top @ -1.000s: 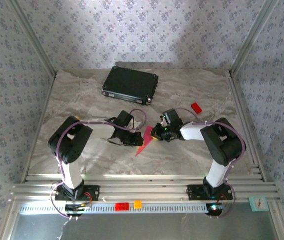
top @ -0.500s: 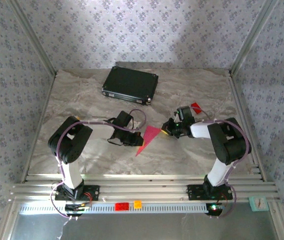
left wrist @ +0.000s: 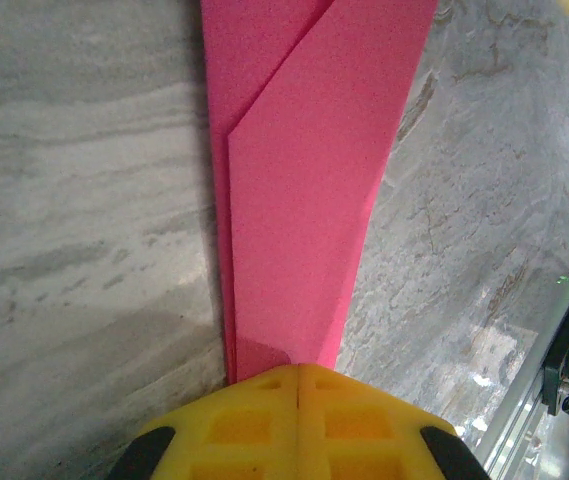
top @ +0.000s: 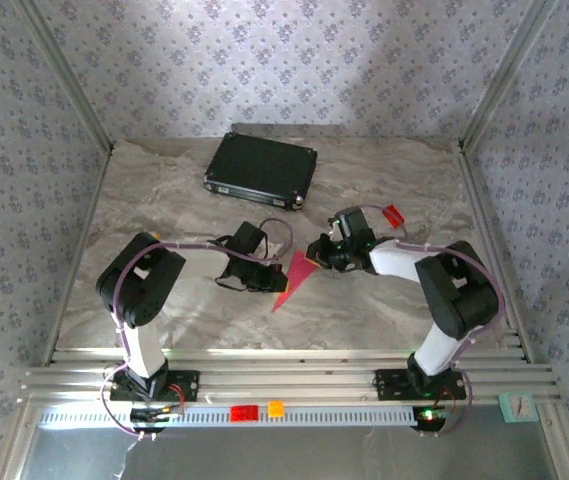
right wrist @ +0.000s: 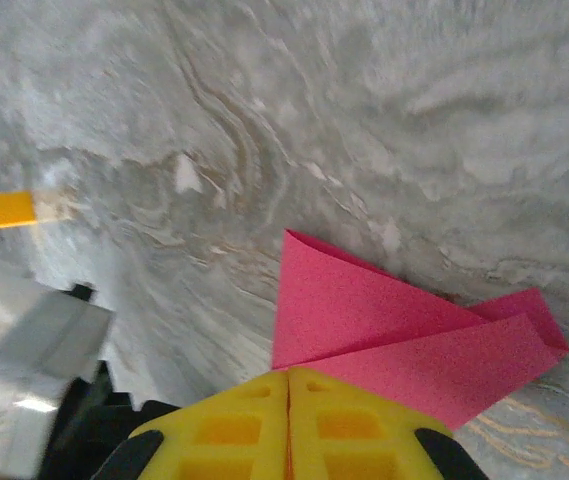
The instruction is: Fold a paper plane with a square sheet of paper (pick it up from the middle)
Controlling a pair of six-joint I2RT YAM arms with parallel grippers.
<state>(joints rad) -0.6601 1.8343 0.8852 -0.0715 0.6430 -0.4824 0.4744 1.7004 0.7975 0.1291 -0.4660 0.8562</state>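
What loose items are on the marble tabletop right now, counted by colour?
Black: 1, the case
Pink: 1, the folded paper
Red: 1, the small block
Orange: 1, the small item by the left arm
Total: 4

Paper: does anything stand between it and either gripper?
Nothing visible does. The left gripper is shut with its tips against the narrow part of the paper. The right gripper is shut at the paper's wide end. I cannot tell whether they pinch the paper or press it flat.
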